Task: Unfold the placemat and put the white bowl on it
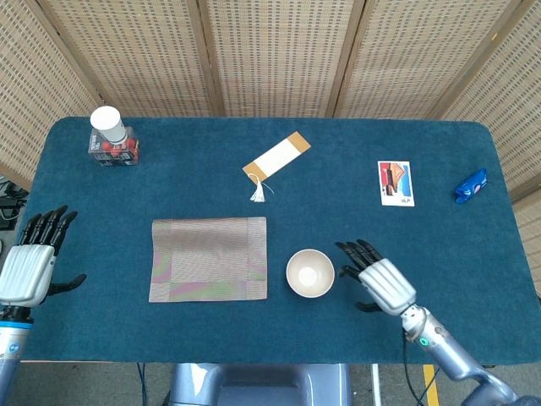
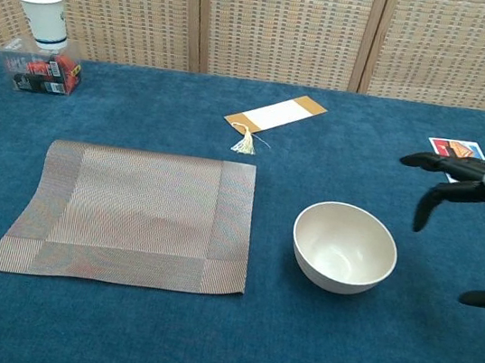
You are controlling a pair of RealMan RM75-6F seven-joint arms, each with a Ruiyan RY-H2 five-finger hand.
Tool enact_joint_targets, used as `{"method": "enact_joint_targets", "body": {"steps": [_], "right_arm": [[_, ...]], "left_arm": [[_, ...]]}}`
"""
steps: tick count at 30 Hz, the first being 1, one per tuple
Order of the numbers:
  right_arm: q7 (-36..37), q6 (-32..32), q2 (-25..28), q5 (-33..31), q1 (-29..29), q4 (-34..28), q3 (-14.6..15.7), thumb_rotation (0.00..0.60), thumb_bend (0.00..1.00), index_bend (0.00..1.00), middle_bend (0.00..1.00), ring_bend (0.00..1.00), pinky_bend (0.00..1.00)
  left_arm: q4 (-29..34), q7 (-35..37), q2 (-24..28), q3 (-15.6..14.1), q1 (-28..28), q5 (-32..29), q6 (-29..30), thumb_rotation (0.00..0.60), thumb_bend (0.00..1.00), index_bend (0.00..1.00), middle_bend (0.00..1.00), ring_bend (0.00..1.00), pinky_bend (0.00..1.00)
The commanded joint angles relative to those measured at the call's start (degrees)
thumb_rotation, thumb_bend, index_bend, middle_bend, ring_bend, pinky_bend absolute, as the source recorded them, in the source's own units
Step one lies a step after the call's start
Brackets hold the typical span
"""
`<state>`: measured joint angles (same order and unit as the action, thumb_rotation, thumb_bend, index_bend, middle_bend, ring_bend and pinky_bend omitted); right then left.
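The woven brown placemat (image 1: 209,258) (image 2: 135,214) lies flat on the blue table, left of centre. Just to its right stands the white bowl (image 1: 310,273) (image 2: 344,248), upright and empty. My right hand (image 1: 375,278) (image 2: 475,184) hovers a little to the right of the bowl, fingers spread and pointing at it, holding nothing and not touching it. At the table's left edge my left hand (image 1: 32,258) stays open and empty, seen only in the head view.
A bookmark with a tassel (image 1: 275,159) lies behind the placemat. A paper cup on a small box (image 1: 112,137) stands at the far left corner. A picture card (image 1: 396,183) and a blue wrapper (image 1: 471,185) lie at the right.
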<state>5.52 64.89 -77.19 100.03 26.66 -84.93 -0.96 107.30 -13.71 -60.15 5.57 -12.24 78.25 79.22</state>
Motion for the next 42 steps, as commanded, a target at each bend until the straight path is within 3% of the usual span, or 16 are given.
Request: {"method": "enact_joint_targets", "body": {"steps": [1, 4, 18, 28, 37, 42], "right_arm": [[0.9, -3.3, -3.5, -0.9, 3.1, 1.1, -1.4, 0.600, 0.30, 0.46, 0.00, 0.00, 0.00], [0.0, -4.5, -5.3, -1.7, 4.0, 2.1, -1.6, 0.600, 0.37, 0.46, 0.00, 0.00, 0.00], [-4.0, -6.5, -11.0, -4.0, 5.1, 7.2, 0.3, 0.600, 0.48, 0.49, 0.00, 0.00, 0.00], [-2.0, -4.8, -13.3, -4.6, 5.2, 10.8, 1.1, 0.600, 0.69, 0.64, 0.00, 0.00, 0.00], [1.4, -0.5, -15.1, -2.8, 5.1, 13.6, 1.4, 0.600, 0.71, 0.73, 0.05, 0.00, 0.00], [4.8, 3.0, -15.1, -3.6, 5.2, 13.9, -0.8, 0.600, 0.72, 0.75, 0.05, 0.00, 0.00]], "left_arm": [[-0.3, 0.0, -0.1, 0.3, -0.2, -0.5, -0.2, 0.600, 0.00, 0.00, 0.00, 0.00, 0.00], [-0.5, 0.3, 0.0, 0.4, -0.2, -0.9, -0.3, 0.600, 0.00, 0.00, 0.00, 0.00, 0.00], [-0.5, 2.4, 1.0, 0.2, 0.0, -0.4, -0.3, 0.600, 0.00, 0.00, 0.00, 0.00, 0.00], [-0.5, 2.3, 0.9, 0.1, -0.1, -0.4, -0.5, 0.600, 0.00, 0.00, 0.00, 0.00, 0.00], [-0.6, 2.2, 0.8, 0.1, -0.3, -0.6, -0.6, 0.600, 0.00, 0.00, 0.00, 0.00, 0.00], [-0.6, 2.2, 0.7, 0.1, -0.4, -0.9, -0.8, 0.600, 0.00, 0.00, 0.00, 0.00, 0.00]]}}
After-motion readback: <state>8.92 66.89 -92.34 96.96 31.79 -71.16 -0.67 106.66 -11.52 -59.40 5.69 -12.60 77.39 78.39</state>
